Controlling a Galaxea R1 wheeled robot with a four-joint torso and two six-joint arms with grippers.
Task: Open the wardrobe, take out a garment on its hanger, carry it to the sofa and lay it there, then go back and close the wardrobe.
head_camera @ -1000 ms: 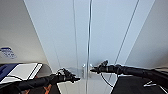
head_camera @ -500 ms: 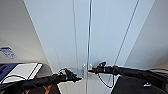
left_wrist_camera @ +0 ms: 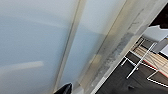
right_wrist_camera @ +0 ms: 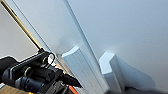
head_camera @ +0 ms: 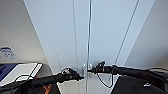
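So both arms are reaching at the wardrobe (head_camera: 100,37) seam: left gripper (head_camera: 79,77) and right gripper (head_camera: 90,70) flanking its upright handles (right_wrist_camera: 82,67); jaws' spread, can't tell.

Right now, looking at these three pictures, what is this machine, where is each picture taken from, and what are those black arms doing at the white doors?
It is a wheeled robot with two arms. The wide picture comes from a camera high on it, facing a tall white wardrobe; the other two come from cameras on its wrists. The doors look closed, with a thin seam between them. The left gripper and right gripper both reach toward the two small white handles at that seam. The left one is not gripping a handle; whether the right one is cannot be told. From the right wrist, the handles show large, with the left gripper beside them.
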